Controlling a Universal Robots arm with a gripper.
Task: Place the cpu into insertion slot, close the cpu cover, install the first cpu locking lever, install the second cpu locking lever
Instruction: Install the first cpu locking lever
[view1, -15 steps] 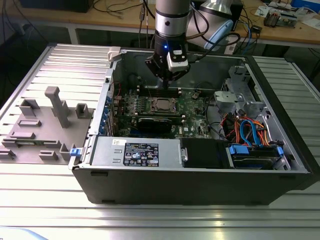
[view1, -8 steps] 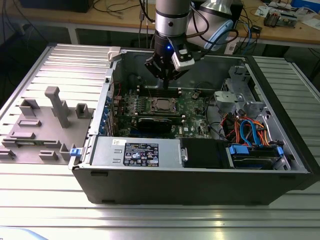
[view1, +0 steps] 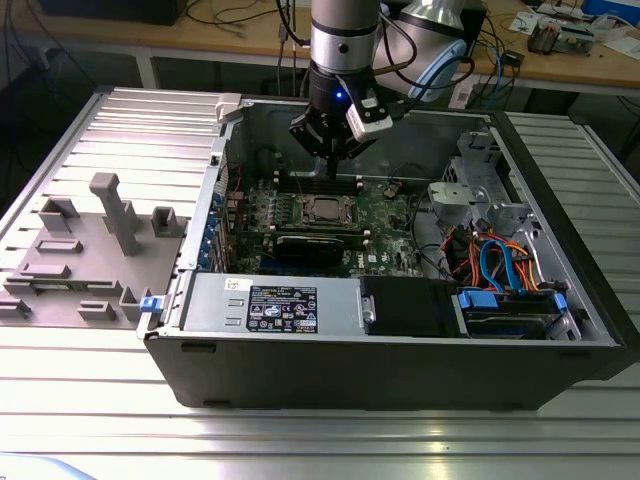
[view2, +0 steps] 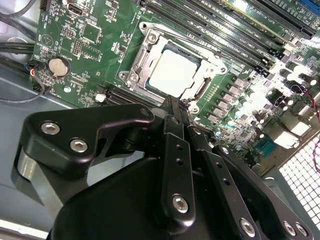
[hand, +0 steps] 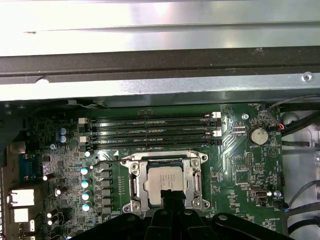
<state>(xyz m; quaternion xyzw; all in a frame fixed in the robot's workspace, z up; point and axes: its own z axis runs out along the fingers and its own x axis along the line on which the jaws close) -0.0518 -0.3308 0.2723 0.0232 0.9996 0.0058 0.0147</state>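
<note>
**Exterior view: gripper low over seated cpu, fingers together**

Arm hangs inside the open computer case (view1: 400, 350). The gripper (view1: 330, 172) sits just above the insertion slot (view1: 308, 212) on the green motherboard (hand: 240, 170).

The cpu (hand: 167, 177) lies flat in the slot with its silver top up, so placing looks done. The cpu cover (hand: 136, 181) appears folded down around it as a frame, with the chip showing through the window.

In both wrist views the fingertips look pinched closed with nothing between them. They point at the socket edge nearest the gripper, likely to push or hook something there.

The gripper's black body hides that near edge of the socket. I can't make out the locking levers well enough to say latched or free. A thin wire-like line runs beside the socket toward the memory slots (hand: 150, 127); unclear what it is. Whether tip and socket touch is also unclear.
</note>
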